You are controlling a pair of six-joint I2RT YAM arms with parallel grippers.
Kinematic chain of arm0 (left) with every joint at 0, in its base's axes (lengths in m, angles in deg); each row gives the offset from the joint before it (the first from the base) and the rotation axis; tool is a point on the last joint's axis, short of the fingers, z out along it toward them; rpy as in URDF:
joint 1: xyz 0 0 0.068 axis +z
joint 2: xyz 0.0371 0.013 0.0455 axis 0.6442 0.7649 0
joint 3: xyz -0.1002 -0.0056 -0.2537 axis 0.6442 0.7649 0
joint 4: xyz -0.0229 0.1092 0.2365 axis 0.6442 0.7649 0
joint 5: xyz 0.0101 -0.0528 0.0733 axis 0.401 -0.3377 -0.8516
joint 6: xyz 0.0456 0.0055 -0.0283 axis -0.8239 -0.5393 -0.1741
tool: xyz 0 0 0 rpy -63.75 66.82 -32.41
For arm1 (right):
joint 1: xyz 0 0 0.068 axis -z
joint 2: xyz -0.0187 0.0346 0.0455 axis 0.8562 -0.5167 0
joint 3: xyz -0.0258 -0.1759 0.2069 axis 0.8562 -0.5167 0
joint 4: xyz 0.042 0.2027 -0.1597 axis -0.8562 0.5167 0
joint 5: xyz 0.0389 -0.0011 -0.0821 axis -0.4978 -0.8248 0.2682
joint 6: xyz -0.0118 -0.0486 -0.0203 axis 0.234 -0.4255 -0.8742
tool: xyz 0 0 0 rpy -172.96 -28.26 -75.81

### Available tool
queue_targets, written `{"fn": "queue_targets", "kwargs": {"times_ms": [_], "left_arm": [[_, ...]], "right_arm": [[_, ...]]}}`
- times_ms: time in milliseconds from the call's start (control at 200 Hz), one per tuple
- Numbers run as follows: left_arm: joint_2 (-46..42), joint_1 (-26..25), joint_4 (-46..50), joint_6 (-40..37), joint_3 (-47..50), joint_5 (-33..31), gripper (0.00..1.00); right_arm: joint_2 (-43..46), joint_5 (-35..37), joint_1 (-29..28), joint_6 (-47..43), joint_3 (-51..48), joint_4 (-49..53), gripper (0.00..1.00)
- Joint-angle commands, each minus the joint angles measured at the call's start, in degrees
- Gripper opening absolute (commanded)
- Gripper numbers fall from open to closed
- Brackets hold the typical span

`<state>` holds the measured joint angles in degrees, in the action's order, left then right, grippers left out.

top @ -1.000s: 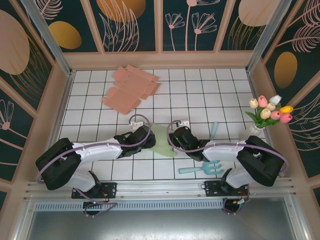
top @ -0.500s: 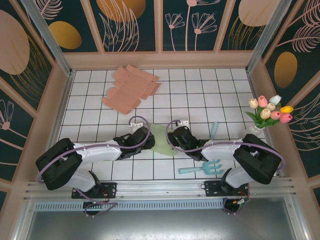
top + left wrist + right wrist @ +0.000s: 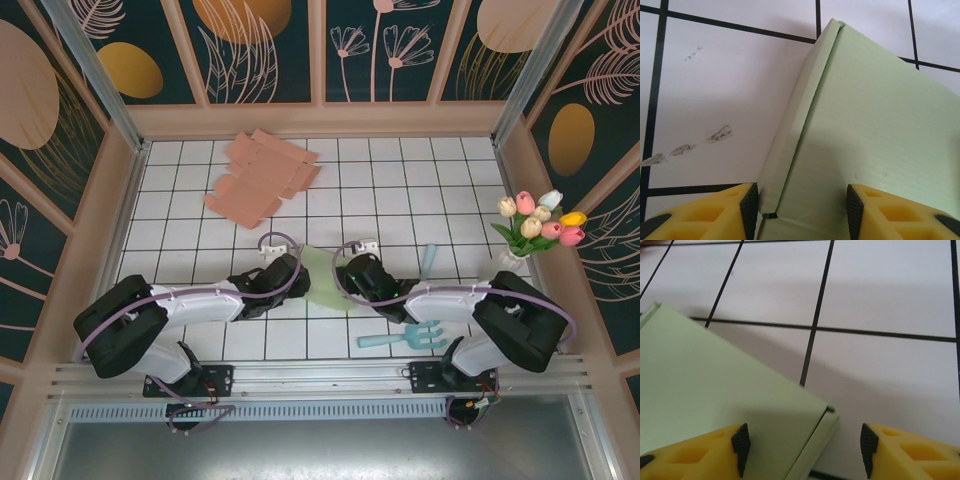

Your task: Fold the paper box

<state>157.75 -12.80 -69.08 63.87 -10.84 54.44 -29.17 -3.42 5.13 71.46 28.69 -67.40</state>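
Cardboard, likely thin, light and easily creased: your green paper box (image 3: 322,275) lies on the table (image 3: 420,190). Left gripper (image 3: 799,206) straddles its folded edge, jaws half-spread; right gripper (image 3: 802,446) gapes over a corner. Pinch flaps beside creases.

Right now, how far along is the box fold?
Done: the pale green paper box has a narrow edge flap creased. In hand: the left claw and right claw straddle opposite box edges, jaws open, neither clamping. Still to do: pressing the lid's edges into place; the pink flat cardboard sheets lie unfolded.
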Motion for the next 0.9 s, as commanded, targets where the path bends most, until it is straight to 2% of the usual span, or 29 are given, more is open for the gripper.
{"fn": "queue_targets", "kwargs": {"times_ms": [0, 190, 465, 896], "left_arm": [[2.4, -0.4, 2.6, -0.1, 1.4, -0.9, 0.50], [2.3, -0.4, 3.2, -0.5, 1.2, -1.8, 0.50], [2.8, -0.4, 3.5, -0.9, 0.9, -2.3, 0.50], [3.6, -0.4, 4.3, -1.3, 0.3, -2.8, 0.51]], "right_arm": [[3.8, 2.5, -3.0, 0.1, 0.7, 10.0, 0.63], [11.6, 7.2, -8.9, 6.4, 2.0, 18.0, 0.63], [21.3, 4.7, -14.7, 18.7, -1.6, 17.7, 0.62], [16.8, 2.7, -18.8, 25.0, -4.0, 13.3, 0.57]]}}
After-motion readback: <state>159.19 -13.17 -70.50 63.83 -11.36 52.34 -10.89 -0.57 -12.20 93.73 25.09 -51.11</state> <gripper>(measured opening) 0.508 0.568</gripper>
